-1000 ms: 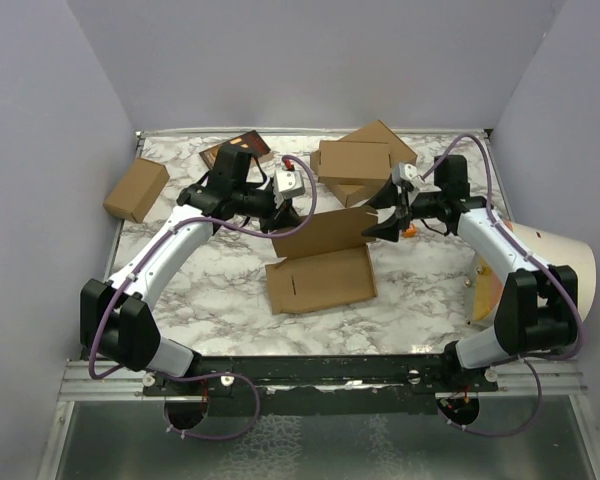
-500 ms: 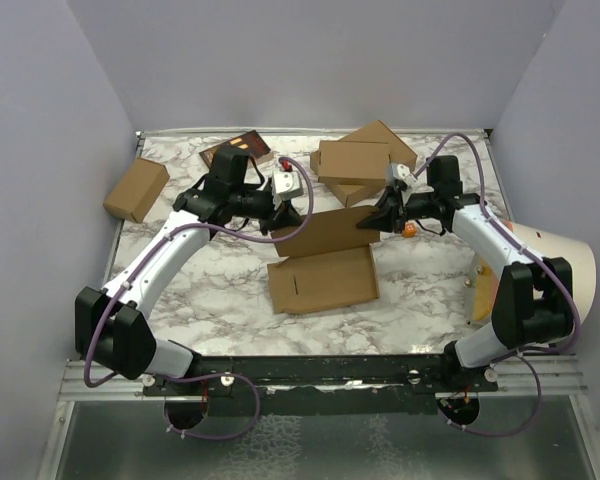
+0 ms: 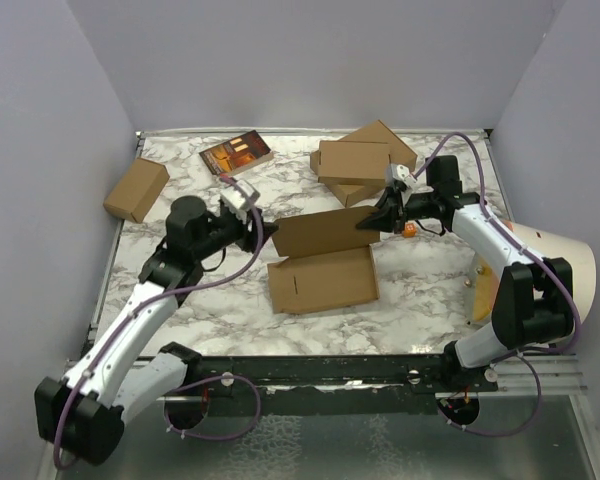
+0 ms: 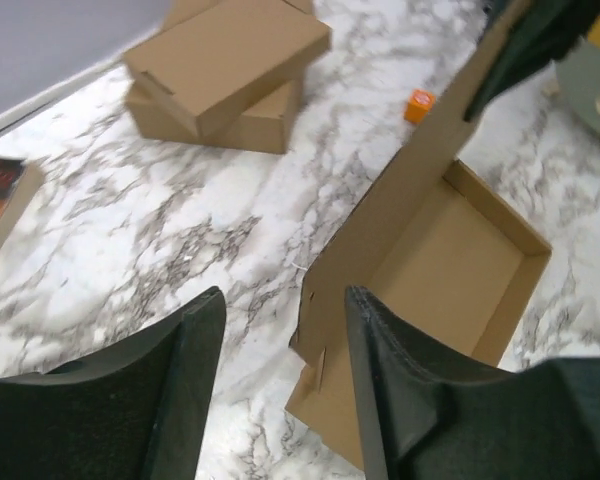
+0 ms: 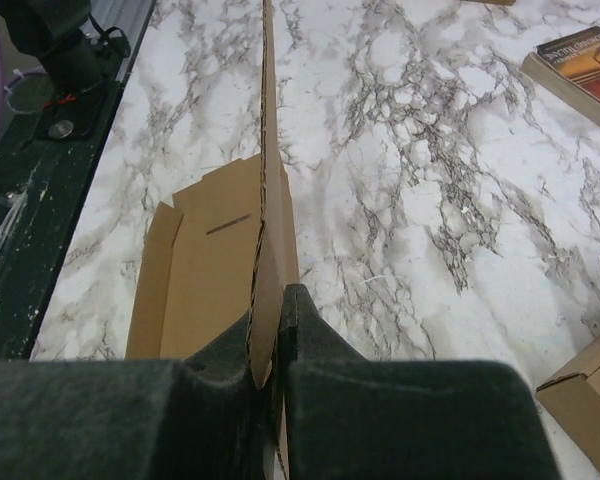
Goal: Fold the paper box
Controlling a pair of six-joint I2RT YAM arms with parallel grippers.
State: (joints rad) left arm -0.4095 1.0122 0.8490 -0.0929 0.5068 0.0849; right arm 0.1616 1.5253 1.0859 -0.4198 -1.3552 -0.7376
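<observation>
The paper box [image 3: 322, 280] lies at the middle of the table as a shallow brown tray, with its lid [image 3: 320, 232] standing up along the far side. My right gripper [image 3: 372, 222] is shut on the lid's right edge. In the right wrist view both fingers [image 5: 315, 340] pinch the thin cardboard edge [image 5: 268, 150], and the tray [image 5: 205, 280] lies to the left. My left gripper [image 3: 258, 228] hangs open just left of the lid and touches nothing. In the left wrist view its fingers [image 4: 195, 380] stand apart, with the box [image 4: 450, 250] ahead.
Two ready-folded boxes [image 3: 360, 165] are stacked at the back right. A small carton [image 3: 136, 189] sits far left and a book [image 3: 236, 155] at the back. A small orange thing [image 3: 409, 229] lies under the right arm. A pale curved object [image 3: 540, 260] stands at the right edge.
My left gripper let go of the lid's left edge, opened and drew back to the left. My right gripper closed on the lid's right edge.
</observation>
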